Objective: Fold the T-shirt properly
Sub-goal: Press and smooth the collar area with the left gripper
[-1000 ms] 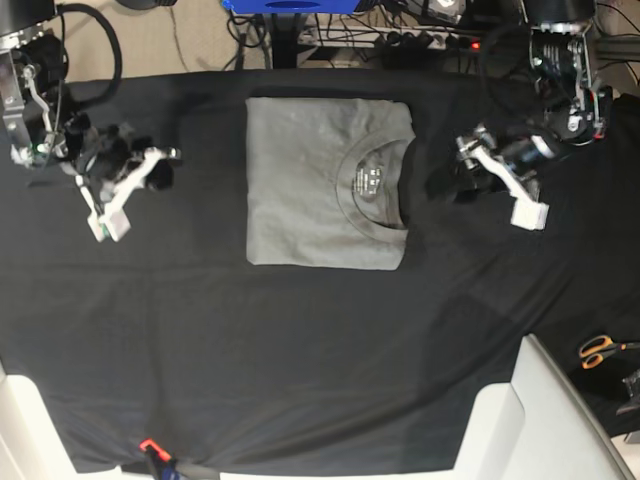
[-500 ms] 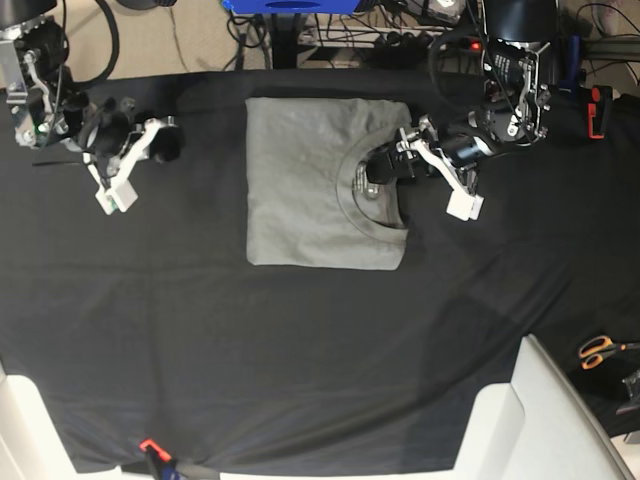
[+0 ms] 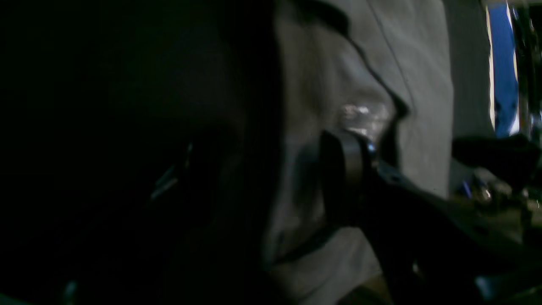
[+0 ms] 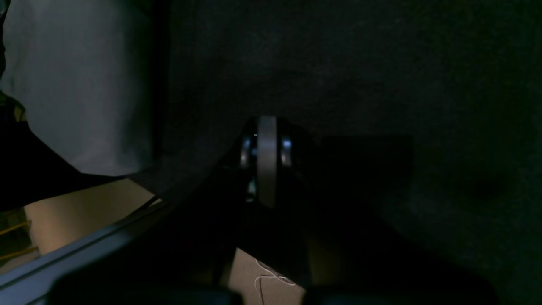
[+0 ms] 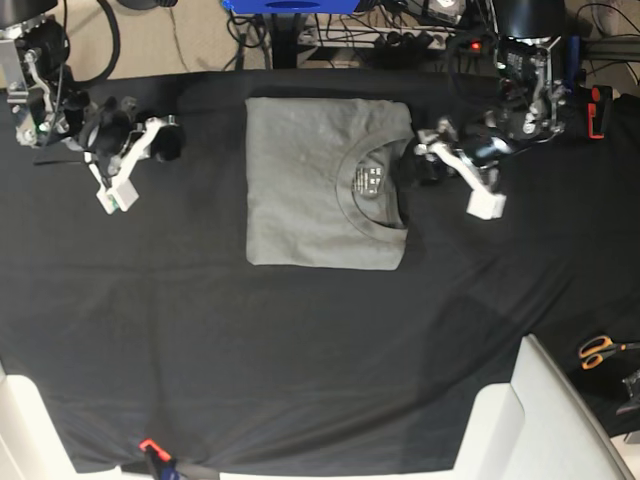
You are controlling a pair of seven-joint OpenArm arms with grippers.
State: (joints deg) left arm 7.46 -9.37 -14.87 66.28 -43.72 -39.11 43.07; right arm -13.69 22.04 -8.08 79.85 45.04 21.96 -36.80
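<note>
I see the T-shirt (image 5: 325,185), soft light-grey cotton, folded into a neat rectangle on the matte black table cloth (image 5: 300,350), near its far middle, with the round collar and small printed label facing up. On my screen's right, the left gripper (image 5: 415,165) sits low at the shirt's collar-side edge, its jaws partly spread; whether they pinch fabric I cannot tell. The right gripper (image 5: 165,145) rests on the cloth well apart from the shirt, its fingers pressed together on nothing.
</note>
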